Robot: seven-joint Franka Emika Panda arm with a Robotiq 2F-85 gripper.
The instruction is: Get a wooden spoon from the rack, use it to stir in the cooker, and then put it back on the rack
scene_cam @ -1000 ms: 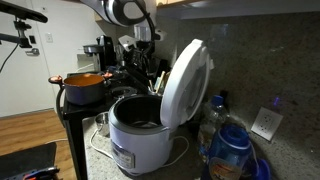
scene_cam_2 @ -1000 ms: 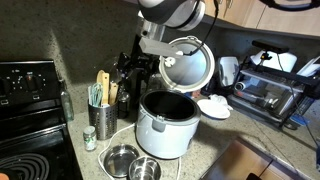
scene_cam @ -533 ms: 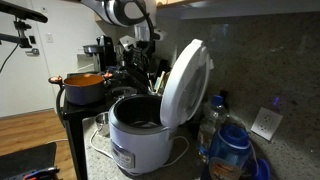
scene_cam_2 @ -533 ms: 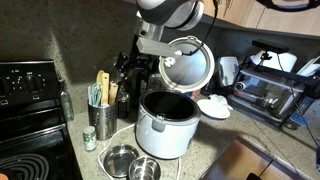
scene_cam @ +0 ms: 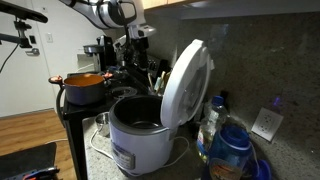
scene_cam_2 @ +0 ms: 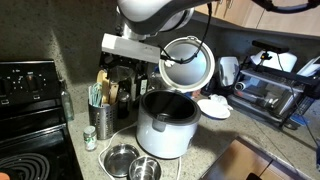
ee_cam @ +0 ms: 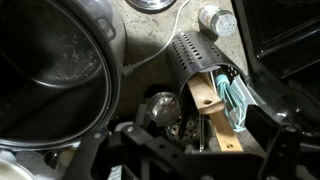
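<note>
The white cooker [scene_cam_2: 165, 128] stands with its oval lid [scene_cam_2: 190, 65] raised; it also shows in the other exterior view [scene_cam: 135, 140], and its dark inner pot [ee_cam: 55, 60] shows in the wrist view. The rack [scene_cam_2: 103, 122] is a perforated holder to the cooker's left, also seen in the wrist view [ee_cam: 195, 52]. It holds light wooden handles [scene_cam_2: 102, 85], one of them the wooden spoon [ee_cam: 215, 115], and a teal whisk [ee_cam: 236, 95]. My gripper [scene_cam_2: 128, 62] hangs open and empty above the rack; its fingers [ee_cam: 195, 155] frame the wooden handles without touching them.
A steel ladle and a slotted spoon [ee_cam: 160, 108] stand beside the rack. An orange pot [scene_cam: 85, 85], a small shaker [scene_cam_2: 90, 140], two steel bowls [scene_cam_2: 130, 162], a black stove [scene_cam_2: 30, 100], a toaster oven [scene_cam_2: 275, 90] and a blue bottle [scene_cam: 232, 150] surround the cooker.
My arm has shifted slightly sideways and turned above the rack. The gripper remains empty. The cooker and utensils have not moved.
</note>
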